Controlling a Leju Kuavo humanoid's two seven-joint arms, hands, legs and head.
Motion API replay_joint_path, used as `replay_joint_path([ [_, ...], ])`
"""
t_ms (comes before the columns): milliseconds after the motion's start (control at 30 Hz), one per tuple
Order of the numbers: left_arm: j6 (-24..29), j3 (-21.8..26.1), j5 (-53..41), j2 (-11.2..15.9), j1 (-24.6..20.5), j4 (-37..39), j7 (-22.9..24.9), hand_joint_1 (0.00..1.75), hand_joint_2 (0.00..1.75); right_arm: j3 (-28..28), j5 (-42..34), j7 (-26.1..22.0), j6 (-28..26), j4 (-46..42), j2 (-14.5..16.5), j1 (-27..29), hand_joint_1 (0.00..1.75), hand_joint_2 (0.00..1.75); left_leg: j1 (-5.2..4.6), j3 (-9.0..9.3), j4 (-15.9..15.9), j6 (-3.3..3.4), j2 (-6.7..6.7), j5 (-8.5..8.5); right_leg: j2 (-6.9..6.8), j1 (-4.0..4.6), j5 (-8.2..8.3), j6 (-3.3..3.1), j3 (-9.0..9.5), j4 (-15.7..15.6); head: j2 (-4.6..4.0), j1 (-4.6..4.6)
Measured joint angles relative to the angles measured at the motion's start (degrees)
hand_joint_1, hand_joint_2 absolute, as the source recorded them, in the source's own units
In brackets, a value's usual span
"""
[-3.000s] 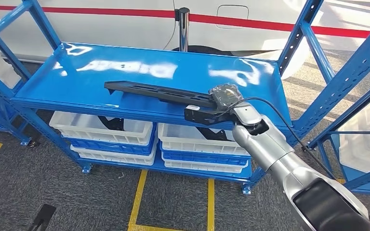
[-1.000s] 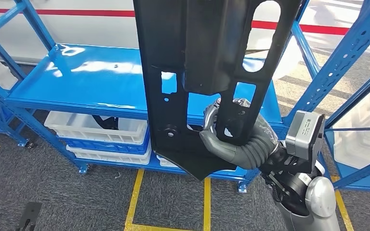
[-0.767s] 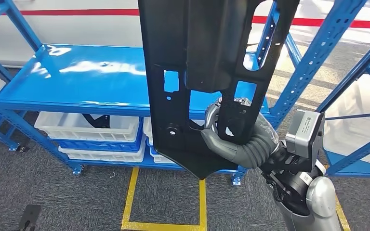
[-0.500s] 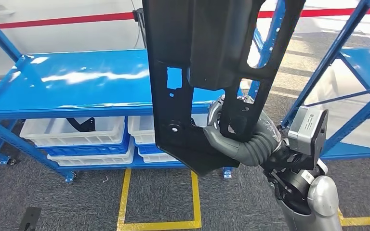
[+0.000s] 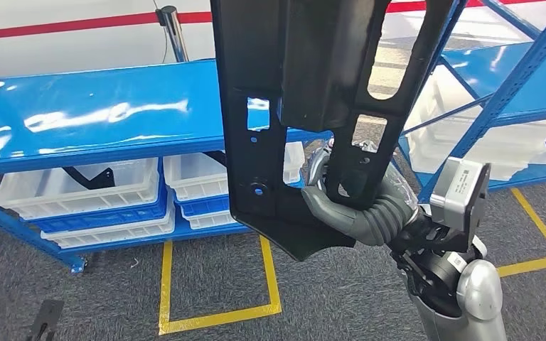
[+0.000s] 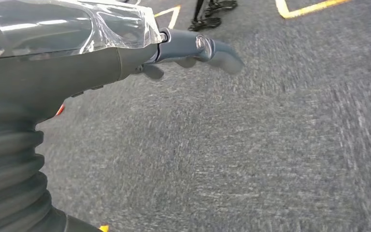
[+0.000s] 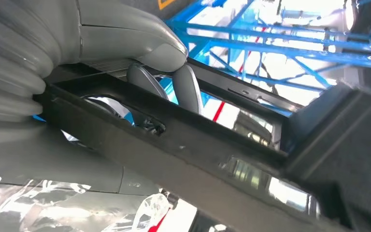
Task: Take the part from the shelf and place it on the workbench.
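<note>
Grey carpet (image 5: 78,305), blue shelf (image 5: 99,121) behind; right hand (image 5: 355,209) gripping upright black part (image 5: 306,106); left hand (image 6: 125,53) empty, fingers apart.

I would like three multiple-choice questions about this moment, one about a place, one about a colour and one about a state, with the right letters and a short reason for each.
1. Where is the black part?
A. lying on the shelf top
B. held up in front of the shelf
C. lying on the floor

2. What colour are the lines on the floor?
A. yellow
B. green
C. white

3. What is the left hand doing?
A. gripping the part
B. holding a bin
C. holding nothing

Answers:
1 B: in the head view the right hand grips the part near its lower end, so it stands upright before the blue shelf.
2 A: yellow lines run across the grey carpet.
3 C: the left wrist view shows its fingers free above the carpet.
</note>
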Motion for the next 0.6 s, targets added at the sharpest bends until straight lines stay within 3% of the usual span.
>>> replay_joint_path([
  [33, 0.0, 0.0, 0.0, 0.0, 0.1, 0.0, 0.0, 0.00, 1.75, 0.0, 0.0, 0.0, 0.0, 0.0, 0.0, 0.0, 1.75, 1.75, -0.02, -0.68, 0.0, 0.07, 0.77, 0.56, -1.05, -0.28, -2.90, 0.33, -1.14, 4.4, 0.00, 0.14],
  [67, 0.0, 0.0, 0.0, 0.0, 0.2, 0.0, 0.0, 0.00, 1.75, -0.1, 0.0, 0.0, 0.0, 0.0, 0.0, 0.0, 1.75, 1.75, -0.06, -1.37, 0.1, 0.00, 1.54, 1.09, -1.57, -0.60, -4.49, 0.67, -1.88, 8.3, 0.00, 0.15],
  [100, 0.0, 0.0, 0.0, 0.0, 0.3, 0.0, 0.0, 0.00, 1.75, -0.1, 0.0, 0.0, 0.0, 0.0, 0.0, 0.1, 1.75, 1.75, -0.06, -2.08, 0.2, -0.08, 2.36, 1.58, -1.83, -0.90, -4.61, 0.99, -1.91, 11.0, 0.00, 0.15],
  [133, 0.0, 0.0, 0.0, 0.0, 0.3, 0.0, 0.0, 0.00, 1.75, -0.1, 0.0, 0.1, 0.0, 0.0, 0.0, 0.0, 1.75, 1.75, -0.03, -2.81, 0.3, -0.22, 3.17, 2.04, -2.03, -1.16, -3.47, 1.27, -0.88, 11.4, 0.00, 0.16],
  [167, 0.0, 0.0, 0.0, 0.0, 0.3, 0.0, 0.0, 0.00, 1.75, -0.1, -0.1, 0.1, 0.0, 0.0, 0.0, 0.0, 1.75, 1.75, 0.02, -3.51, 0.5, -0.41, 3.90, 2.44, -2.39, -1.37, -1.88, 1.48, 1.25, 9.8, 0.00, 0.16],
  [200, 0.0, 0.0, 0.0, 0.0, 0.2, 0.0, 0.0, 0.00, 1.75, -0.1, -0.2, 0.1, 0.0, -0.1, 0.0, 0.0, 1.75, 1.75, 0.03, -4.09, 0.8, -0.65, 4.56, 2.78, -3.30, -1.50, -0.73, 1.58, 4.49, 6.1, 0.00, 0.17],
  [267, 0.0, 0.0, 0.0, -0.1, 0.2, 0.0, -0.1, 0.00, 1.75, -0.2, -0.3, 0.2, 0.0, -0.3, 0.0, -0.3, 1.75, 1.75, -0.07, -4.97, 1.5, -1.25, 5.70, 3.31, -5.41, -1.30, -0.90, 1.28, 11.43, -3.0, 0.00, 0.15],
  [300, 0.0, 0.0, -0.1, 0.0, 0.1, 0.0, -0.1, 0.00, 1.75, -0.3, -0.4, 0.2, 0.0, -0.4, 0.0, -0.5, 1.75, 1.75, -0.12, -5.25, 1.6, -1.61, 6.26, 3.71, -6.05, -1.05, -1.47, 0.88, 13.45, -6.2, 0.00, 0.11],
  [367, 0.0, 0.0, -0.1, -0.1, 0.1, 0.0, -0.2, 0.00, 1.75, -0.4, -0.5, 0.3, 0.0, -0.6, -0.1, -0.6, 1.75, 1.75, 0.03, -5.77, 1.6, -2.39, 7.31, 4.64, -5.53, -0.55, -1.50, -0.26, 13.74, -8.3, 0.00, 0.02],
  [400, 0.0, 0.0, -0.1, -0.1, 0.1, 0.0, -0.2, 0.00, 1.75, -0.5, -0.5, 0.3, 0.0, -0.7, -0.1, -0.6, 1.75, 1.75, 0.24, -6.16, 1.9, -2.81, 6.87, 4.36, -5.00, -0.54, -0.88, -0.78, 13.08, -8.3, 0.00, 0.02],
  [467, 0.0, 0.0, -0.1, -0.1, 0.4, 0.0, -0.2, 0.00, 1.75, -0.6, -0.5, 0.4, 0.0, -0.8, -0.2, -0.6, 1.75, 1.75, 0.57, -7.71, 5.3, -3.46, 4.38, 0.75, -3.94, -0.73, 0.42, -1.84, 11.75, -8.4, 0.00, -0.01],
  [533, 0.0, 0.0, -0.2, -0.1, 0.6, 0.0, -0.3, 0.00, 1.75, -0.6, -0.5, 0.4, 0.0, -0.8, -0.2, -0.6, 1.75, 1.75, 0.65, -10.27, 13.4, -3.74, 1.80, -4.94, -2.70, -0.74, 1.66, -2.39, 10.16, -8.4, 0.00, -0.05],
  [567, 0.0, 0.0, -0.2, -0.1, 0.6, 0.0, -0.3, 0.00, 1.75, -0.6, -0.5, 0.4, 0.0, -0.8, -0.1, -0.6, 1.75, 1.75, 0.63, -11.30, 17.4, -3.79, 1.31, -6.59, -2.01, -0.70, 2.26, -2.48, 9.35, -8.4, 0.00, -0.07],
  [600, 0.0, 0.0, -0.2, 0.0, 0.6, 0.0, -0.3, 0.00, 1.75, -0.6, -0.5, 0.5, 0.0, -0.8, -0.1, -0.6, 1.75, 1.75, 0.63, -11.68, 20.0, -3.79, 1.13, -6.92, -1.32, -0.66, 2.89, -2.48, 8.59, -8.4, 0.00, -0.07],
])
